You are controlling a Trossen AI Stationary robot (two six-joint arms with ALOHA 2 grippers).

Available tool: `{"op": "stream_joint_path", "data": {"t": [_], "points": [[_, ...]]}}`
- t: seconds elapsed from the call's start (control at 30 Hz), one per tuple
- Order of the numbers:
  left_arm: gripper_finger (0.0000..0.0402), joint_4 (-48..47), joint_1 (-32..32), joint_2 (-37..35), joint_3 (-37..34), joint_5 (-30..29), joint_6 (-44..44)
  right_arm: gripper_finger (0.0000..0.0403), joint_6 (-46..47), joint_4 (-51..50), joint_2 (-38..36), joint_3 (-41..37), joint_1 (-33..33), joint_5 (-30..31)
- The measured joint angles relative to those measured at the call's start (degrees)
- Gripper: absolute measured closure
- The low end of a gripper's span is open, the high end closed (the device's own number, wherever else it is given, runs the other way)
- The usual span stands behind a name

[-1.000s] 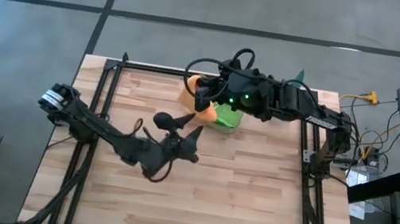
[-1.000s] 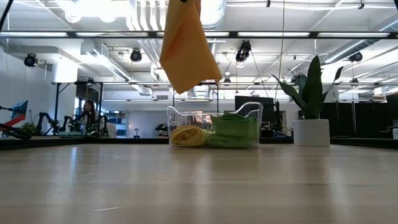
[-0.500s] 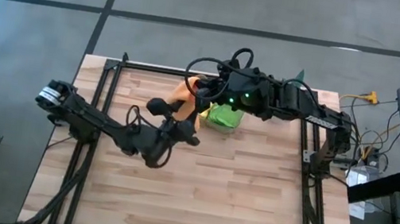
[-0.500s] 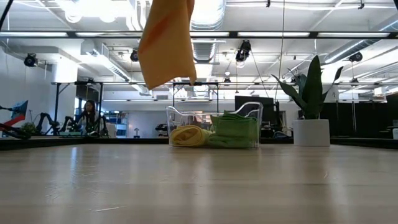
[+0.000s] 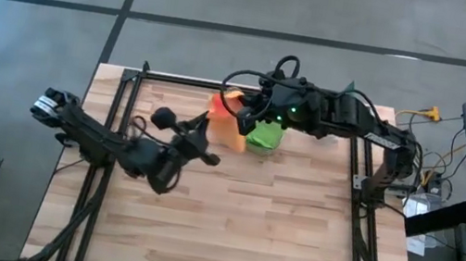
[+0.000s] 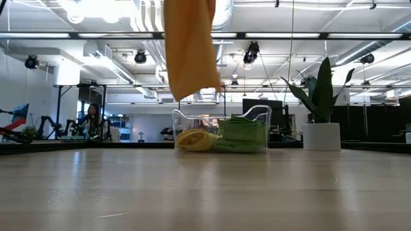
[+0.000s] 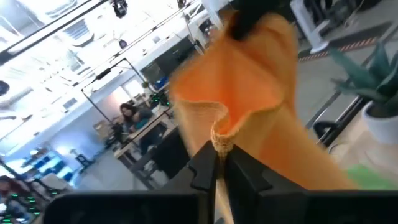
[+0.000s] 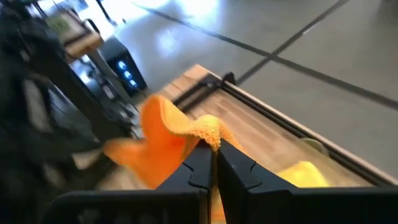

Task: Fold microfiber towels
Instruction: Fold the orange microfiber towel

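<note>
Both grippers, left (image 7: 219, 163) and right (image 8: 213, 163), pinched on orange towel (image 6: 189, 48), clearest from wrists, low view only hanging cloth.

Below the left gripper (image 5: 209, 136) and right gripper (image 5: 238, 110), the orange towel (image 6: 189, 48) hangs well above bare table (image 5: 275, 221). Beyond it stand a clear bin (image 6: 220, 130) (holding towels) and a potted plant (image 6: 321, 109).

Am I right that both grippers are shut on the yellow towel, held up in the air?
Not quite: the towel they hold is orange, as the low view shows. The yellow towel lies in the clear bin. Left gripper and right gripper are both shut on the orange one, in the air.
</note>
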Motion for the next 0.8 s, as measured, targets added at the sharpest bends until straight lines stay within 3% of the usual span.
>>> {"op": "stream_joint_path", "data": {"t": [0.23,0.53,0.8], "points": [[0.04,-0.06,-2.0,-5.89,0.0,0.07,0.07,0.0394,-6.8,-8.05,-1.85,0.0,0.04,-0.23],[0.0401,-0.51,-2.02,-8.48,-0.04,0.74,0.24,0.0394,-14.89,-11.14,-3.8,0.0,0.06,-5.14],[0.0401,-0.55,-6.15,-8.26,-0.04,0.57,-0.33,0.0394,-15.5,-16.05,-3.97,0.0,0.46,-17.15]]}}
